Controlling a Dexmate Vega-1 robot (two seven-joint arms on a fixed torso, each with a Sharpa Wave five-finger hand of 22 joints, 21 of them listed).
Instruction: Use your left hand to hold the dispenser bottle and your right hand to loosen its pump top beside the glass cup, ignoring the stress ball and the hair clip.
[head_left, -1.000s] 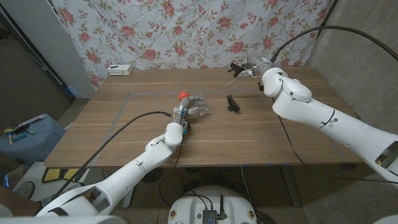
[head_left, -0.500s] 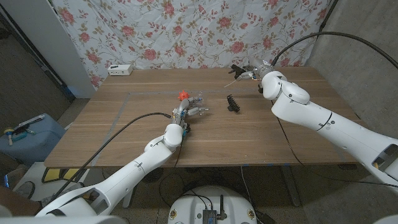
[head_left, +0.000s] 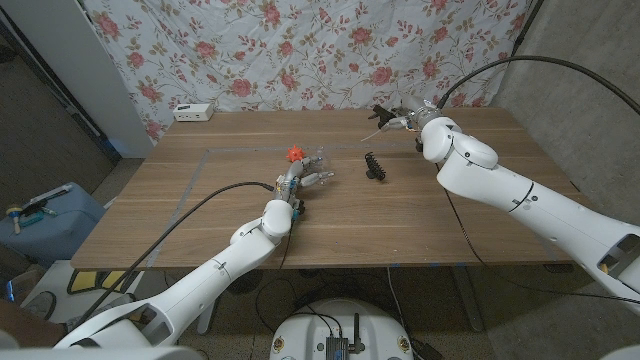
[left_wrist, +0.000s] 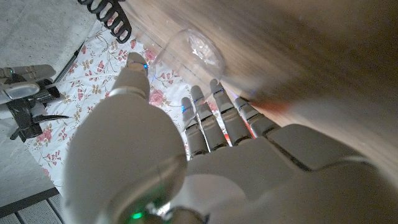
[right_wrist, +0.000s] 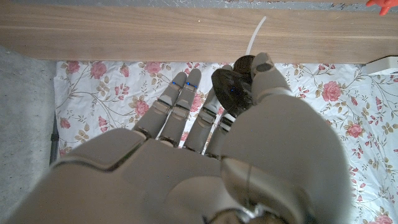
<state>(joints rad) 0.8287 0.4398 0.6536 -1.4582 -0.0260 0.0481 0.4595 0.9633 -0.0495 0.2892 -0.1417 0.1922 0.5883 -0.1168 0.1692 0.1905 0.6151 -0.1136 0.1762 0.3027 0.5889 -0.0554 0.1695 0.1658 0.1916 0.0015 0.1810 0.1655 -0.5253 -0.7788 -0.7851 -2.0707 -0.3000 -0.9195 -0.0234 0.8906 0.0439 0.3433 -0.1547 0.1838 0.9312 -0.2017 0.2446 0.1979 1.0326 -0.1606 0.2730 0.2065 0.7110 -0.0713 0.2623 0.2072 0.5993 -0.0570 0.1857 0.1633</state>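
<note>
Right hand, shifted slightly rearward, pinched the light, rigid pump top by its head; left hand grip indeterminate.

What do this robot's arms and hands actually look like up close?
Both arms are glossy white, built of rounded, jointed shells, each trailed by a black cable. The left hand and right hand are human-shaped with grey segmented fingers bearing small blue marks. A green light glows near the left wrist.
</note>
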